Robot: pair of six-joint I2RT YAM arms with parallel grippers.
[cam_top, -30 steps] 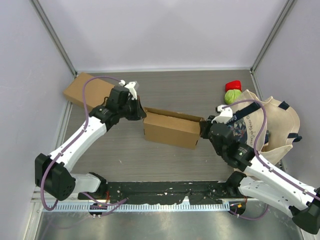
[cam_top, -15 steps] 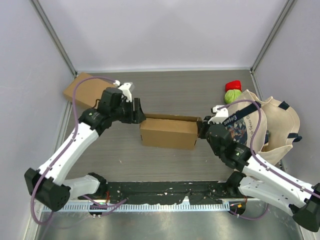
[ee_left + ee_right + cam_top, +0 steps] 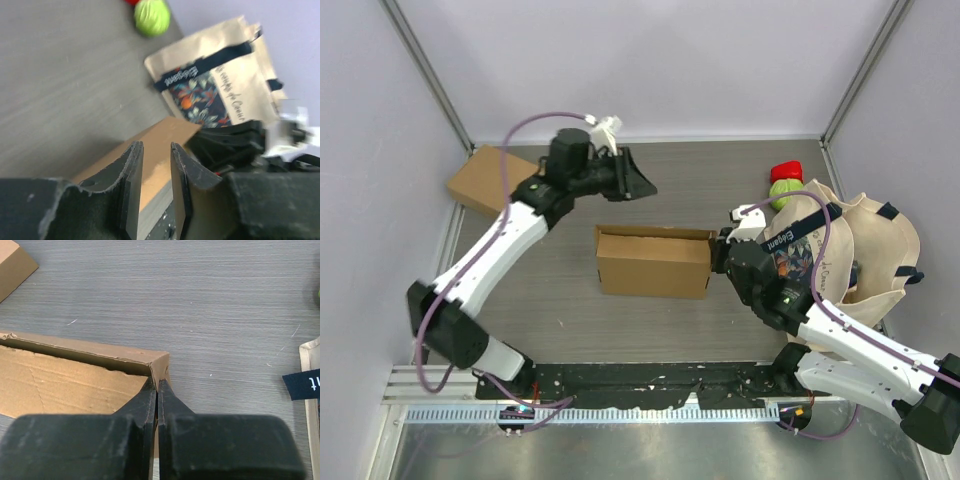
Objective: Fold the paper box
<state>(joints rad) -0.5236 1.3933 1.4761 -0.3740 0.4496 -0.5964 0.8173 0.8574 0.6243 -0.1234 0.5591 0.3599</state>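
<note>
Paper box [image 3: 653, 262]: one is seen at the middle of the worktop [image 3: 720, 190], its long axis running left to right and its open top turned upward. One closed cardboard box [image 3: 485, 178] is laid at the far left edge. The left gripper [image 3: 642, 184] is raised behind the box, its jaws parted with nothing between them. The box's right end wall is pinched by the right gripper [image 3: 722, 256], jaws clenched on it. Further right, one green ball [image 3: 785, 192], one red object [image 3: 786, 171] and one tote bag [image 3: 865, 250] are found, the bag partly covered by the right arm.
</note>
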